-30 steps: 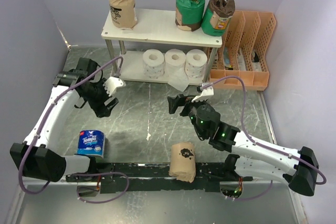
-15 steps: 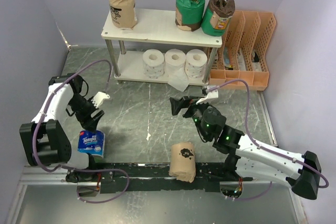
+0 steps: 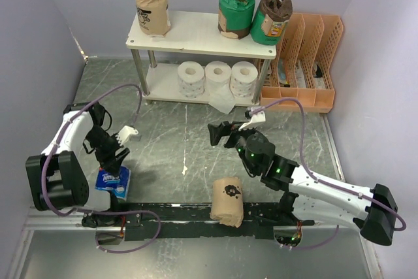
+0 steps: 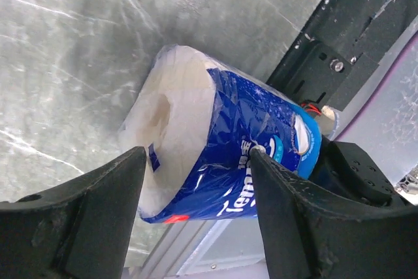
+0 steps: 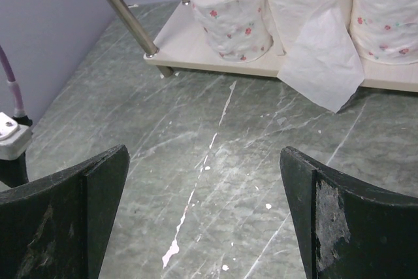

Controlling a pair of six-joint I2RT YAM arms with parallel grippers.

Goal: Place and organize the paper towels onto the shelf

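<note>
Our left jaws stand wide, one finger (image 4: 91,213) on each side of the blue Tempo roll (image 4: 235,129). One finger looks to be against the wrap, but we cannot tell whether the roll is clamped. It rests on the tabletop (image 3: 176,142) at the near left, just beyond the black rail (image 3: 176,213).

We judge that this roll lies on its side. Its long axis runs front to back, and its white end with the core hole faces back toward the shelf. The printed blue side faces up. The jaws straddle it across its width, from above.

Our right jaws are wide with nothing between them. They hang over the middle of the tabletop and point toward the lower tier of the shelf (image 3: 196,31).

On the shelf's top board we count a tan-wrapped roll (image 3: 152,10) at the left end and two green-wrapped rolls (image 3: 235,8) at the right end, all upright. Three white rolls (image 3: 217,78) stand in a row on the lower board. A loose sheet (image 5: 323,63) hangs from the middle one over the edge.

Six rolls look placed, so we judge the task to be well along. Two remain on the tabletop: the blue Tempo roll and a second tan roll (image 3: 226,202), which lies on its side at the near edge beside the rail. The loose sheet may want tidying.
</note>
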